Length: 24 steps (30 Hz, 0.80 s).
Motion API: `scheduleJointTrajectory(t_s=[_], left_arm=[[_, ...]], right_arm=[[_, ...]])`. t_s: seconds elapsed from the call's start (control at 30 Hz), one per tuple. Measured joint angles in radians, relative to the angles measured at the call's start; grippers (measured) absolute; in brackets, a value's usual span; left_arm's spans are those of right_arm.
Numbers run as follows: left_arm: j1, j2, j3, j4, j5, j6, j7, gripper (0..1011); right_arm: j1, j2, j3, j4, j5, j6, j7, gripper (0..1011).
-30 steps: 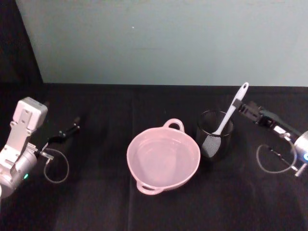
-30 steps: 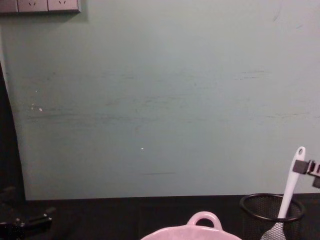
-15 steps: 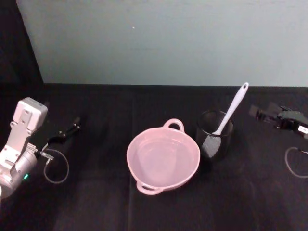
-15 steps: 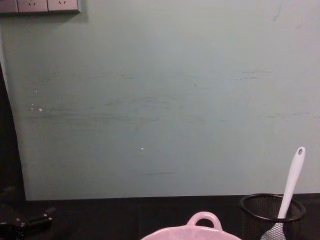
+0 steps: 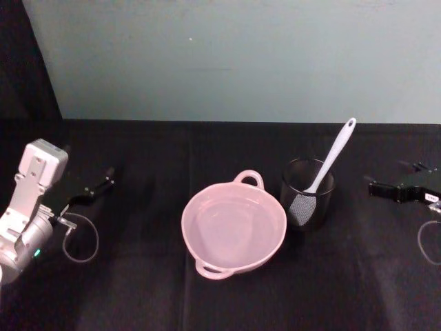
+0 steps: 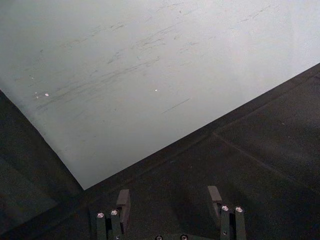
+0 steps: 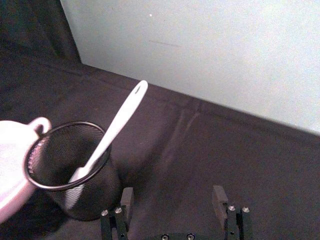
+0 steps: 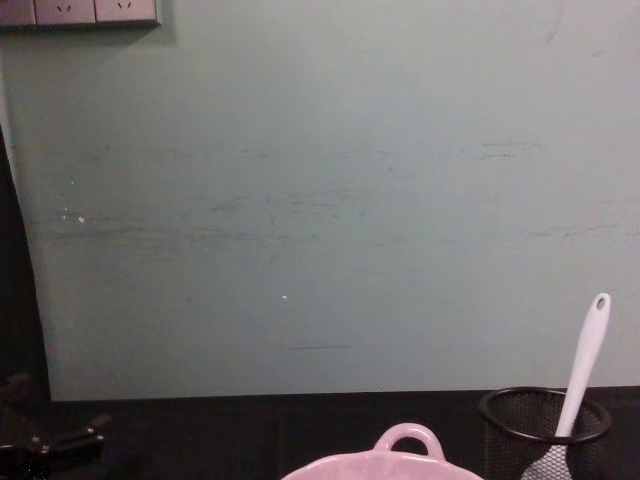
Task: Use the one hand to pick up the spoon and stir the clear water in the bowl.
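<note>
One slim white plastic spoon [image 5: 329, 160], judged light and stiff, leaning blade-down in black wire-mesh cup [image 5: 307, 201] beside pale pink glossy bowl [image 5: 233, 228]; handle best gripped mid-length; right black boxy gripper [image 7: 172, 196] open, well apart; left gripper [image 6: 170, 196] open, parked.

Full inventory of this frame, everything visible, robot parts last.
Pale pink glossy bowl: 1, pink, table centre, holds clear water.
Black wire-mesh cup: 1, black, just right of the bowl.
Slim white plastic spoon: 1, white, standing tilted in the cup, handle up.
Black table: 1, black.
Pale green wall: 1, behind the table.
Wall sockets: white, upper left of the chest view.
Left gripper: black, far left, open, idle.
Right gripper: black, far right, open, empty.
</note>
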Motion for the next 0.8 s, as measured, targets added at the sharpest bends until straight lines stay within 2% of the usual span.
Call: scheduleJointTrajectory(t_s=[0.17,0.27,0.3,0.33,0.5,0.53,0.63,0.8], left_arm=[[0.000,0.000,0.000,0.000,0.000,0.000,0.000,1005],[0.000,0.000,0.000,0.000,0.000,0.000,0.000,1005],[0.000,0.000,0.000,0.000,0.000,0.000,0.000,1005],[0.000,0.000,0.000,0.000,0.000,0.000,0.000,1005],[0.000,0.000,0.000,0.000,0.000,0.000,0.000,1005],[0.000,0.000,0.000,0.000,0.000,0.000,0.000,1005],[0.000,0.000,0.000,0.000,0.000,0.000,0.000,1005],[0.000,0.000,0.000,0.000,0.000,0.000,0.000,1005]], right_arm=[[0.015,-0.016,-0.033,0.014,-0.111,-0.074,-0.024,1003],[0.022,-0.037,-0.057,0.048,-0.203,-0.178,-0.038,1003],[0.022,-0.037,-0.057,0.048,-0.203,-0.178,-0.038,1003],[0.022,-0.049,-0.058,0.069,-0.226,-0.234,-0.038,1002],[0.026,-0.088,-0.060,0.150,-0.276,-0.395,-0.016,1002],[0.026,-0.094,-0.060,0.160,-0.280,-0.413,-0.012,1003],[0.028,-0.115,-0.055,0.198,-0.284,-0.449,-0.001,1002],[0.033,-0.135,-0.051,0.236,-0.290,-0.464,0.012,1002]])
